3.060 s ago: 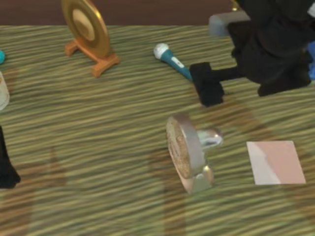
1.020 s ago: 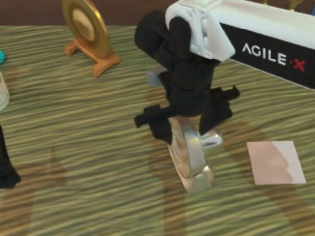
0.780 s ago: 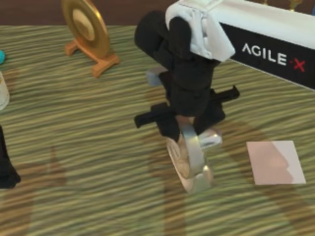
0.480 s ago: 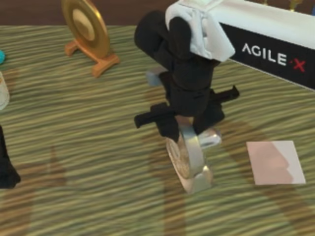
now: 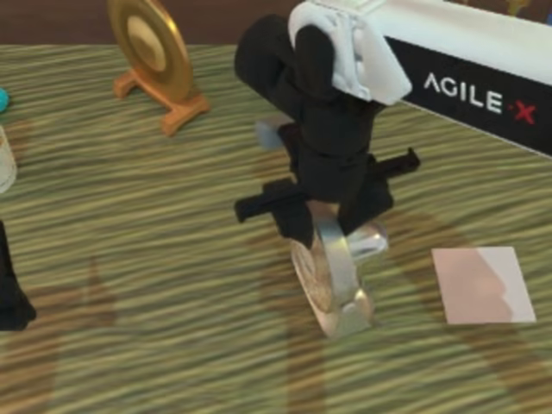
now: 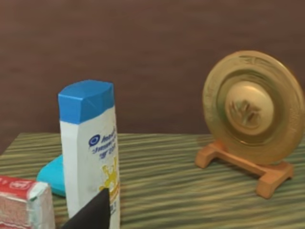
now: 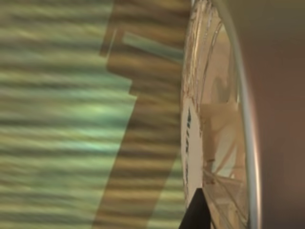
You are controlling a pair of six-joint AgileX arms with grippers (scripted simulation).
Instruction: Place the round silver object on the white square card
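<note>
With right gripper jaws closed across its top rim, silver clock disc looks heavy, stiff, slick; grip mid-rim. White card sits right. Left gripper parked, jaws unclear.

I count two arms: my right gripper sits on one silver disc, my left arm is parked far off. To the gripper's right, one white card. Beyond it, one gold disc (on its wooden stand). Elsewhere: one shampoo bottle, one red-and-white box.
</note>
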